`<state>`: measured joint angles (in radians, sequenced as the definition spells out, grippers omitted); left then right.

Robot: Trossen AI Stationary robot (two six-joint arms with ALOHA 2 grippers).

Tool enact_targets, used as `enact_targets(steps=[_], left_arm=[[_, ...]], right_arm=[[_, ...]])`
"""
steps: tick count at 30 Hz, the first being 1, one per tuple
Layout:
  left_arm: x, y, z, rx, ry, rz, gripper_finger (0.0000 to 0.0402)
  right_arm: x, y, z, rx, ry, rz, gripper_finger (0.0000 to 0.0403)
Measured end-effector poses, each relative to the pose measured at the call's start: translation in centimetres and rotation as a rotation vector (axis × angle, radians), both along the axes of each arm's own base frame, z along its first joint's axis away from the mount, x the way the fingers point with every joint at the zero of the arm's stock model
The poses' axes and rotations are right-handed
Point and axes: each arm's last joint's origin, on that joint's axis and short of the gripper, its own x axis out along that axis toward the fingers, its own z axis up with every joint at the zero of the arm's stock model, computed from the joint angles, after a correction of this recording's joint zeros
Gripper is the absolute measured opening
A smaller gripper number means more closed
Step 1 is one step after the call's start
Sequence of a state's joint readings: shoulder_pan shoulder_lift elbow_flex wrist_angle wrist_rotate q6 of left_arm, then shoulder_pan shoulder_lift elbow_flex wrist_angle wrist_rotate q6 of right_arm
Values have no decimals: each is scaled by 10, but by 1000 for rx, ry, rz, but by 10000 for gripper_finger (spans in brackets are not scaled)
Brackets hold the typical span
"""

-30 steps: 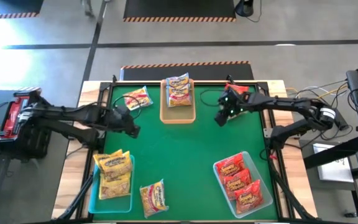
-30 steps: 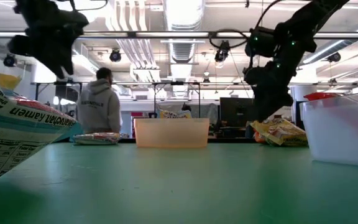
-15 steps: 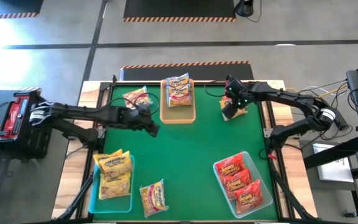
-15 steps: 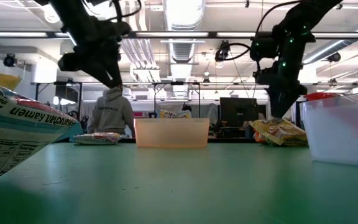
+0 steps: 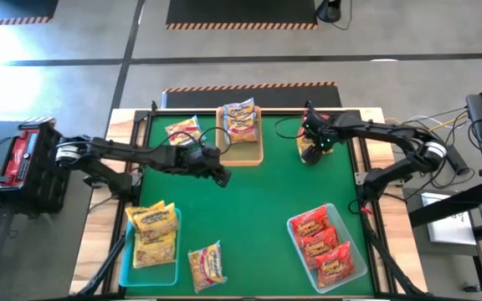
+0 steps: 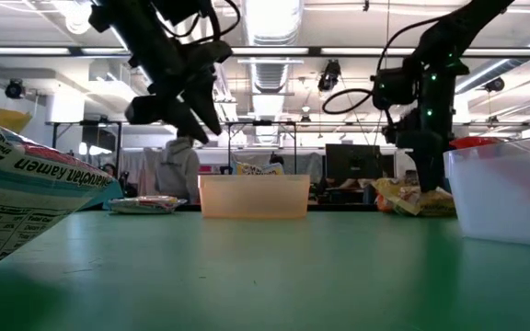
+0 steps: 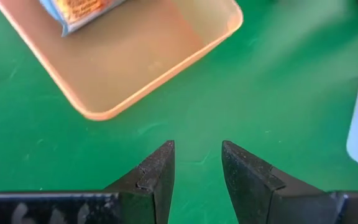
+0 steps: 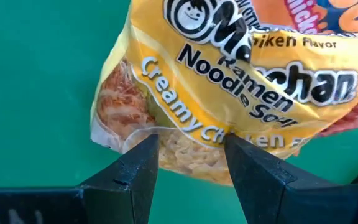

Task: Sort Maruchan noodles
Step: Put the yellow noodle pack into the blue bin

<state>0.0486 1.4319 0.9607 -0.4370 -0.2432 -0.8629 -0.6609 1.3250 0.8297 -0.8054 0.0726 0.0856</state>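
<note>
A yellow Maruchan packet (image 8: 229, 93) lies flat near the table's far right edge (image 5: 309, 155). My right gripper (image 8: 191, 163) is open and low over it (image 6: 426, 184), a finger on either side of its edge. My left gripper (image 7: 196, 155) is open and empty, above bare green table just off the near-left corner of the tan tray (image 5: 239, 144), which holds silvery-white packets (image 5: 240, 119). Another such packet (image 5: 182, 131) lies left of the tray. Yellow packets fill the near-left teal tray (image 5: 152, 236); red ones fill the near-right tray (image 5: 325, 247). One silvery-white packet (image 5: 207, 266) lies loose at the near edge. My right gripper comes from above with its two fingers (image 8: 138, 168) standing on either side of the yellow packet's edge (image 8: 185, 146), the packet flat on the table. I cannot tell whether the fingers touch the packet.
The middle of the green table (image 5: 258, 196) is open between the three trays. The clear tray wall (image 6: 504, 198) stands close on the near right in the low view, and a packet (image 6: 26, 198) looms at its near left. A person (image 6: 178, 170) stands in the room beyond the table.
My left gripper has travelled toward the table's right, from beside the loose silvery packet to the tan tray's near-left corner. My right gripper has moved toward the far right edge and come down over the yellow packet. The packets have stayed where they were.
</note>
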Motion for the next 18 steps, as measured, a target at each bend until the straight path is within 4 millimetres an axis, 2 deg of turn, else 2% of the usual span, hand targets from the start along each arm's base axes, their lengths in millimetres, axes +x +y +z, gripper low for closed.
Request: enact_targets(steps=[6, 11, 18], left_arm=[[5, 0, 14, 13, -41, -13, 115], [9, 0, 23, 15, -75, -14, 115], [13, 0, 28, 20, -133, -13, 115]], right_arm=[[10, 3, -10, 61, -48, 13, 176], [23, 17, -10, 150, -140, 68, 176], [50, 42, -9, 270, -320, 209, 176]])
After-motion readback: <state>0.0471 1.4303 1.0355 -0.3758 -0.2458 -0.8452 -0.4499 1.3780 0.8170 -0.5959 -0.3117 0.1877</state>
